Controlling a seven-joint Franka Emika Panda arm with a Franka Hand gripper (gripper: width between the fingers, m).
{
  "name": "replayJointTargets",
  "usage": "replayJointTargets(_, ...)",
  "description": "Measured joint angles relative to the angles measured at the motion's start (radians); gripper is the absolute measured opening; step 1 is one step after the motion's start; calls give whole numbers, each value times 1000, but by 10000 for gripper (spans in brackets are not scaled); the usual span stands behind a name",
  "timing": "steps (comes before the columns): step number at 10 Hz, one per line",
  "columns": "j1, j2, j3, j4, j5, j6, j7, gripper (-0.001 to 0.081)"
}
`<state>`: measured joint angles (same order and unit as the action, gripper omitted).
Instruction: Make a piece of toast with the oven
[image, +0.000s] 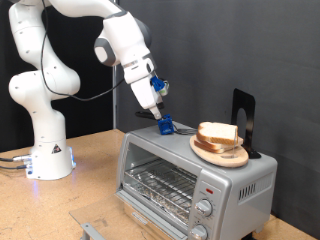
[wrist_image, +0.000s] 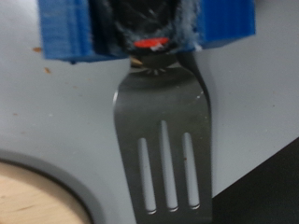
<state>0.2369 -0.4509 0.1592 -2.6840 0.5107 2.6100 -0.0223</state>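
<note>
Your gripper (image: 163, 124) sits low over the oven (image: 195, 180) roof, its blue fingers open around a slotted metal spatula (wrist_image: 164, 140). Push the blade in too steeply and you may shove the wooden plate (image: 222, 152) off the roof. The two slices of bread rest on that plate, just beside the gripper, toward the exterior view's right.
</note>
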Motion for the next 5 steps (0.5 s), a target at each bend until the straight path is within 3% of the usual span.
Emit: replayJointTargets(5, 5, 60, 13, -9, 7, 61, 0, 809)
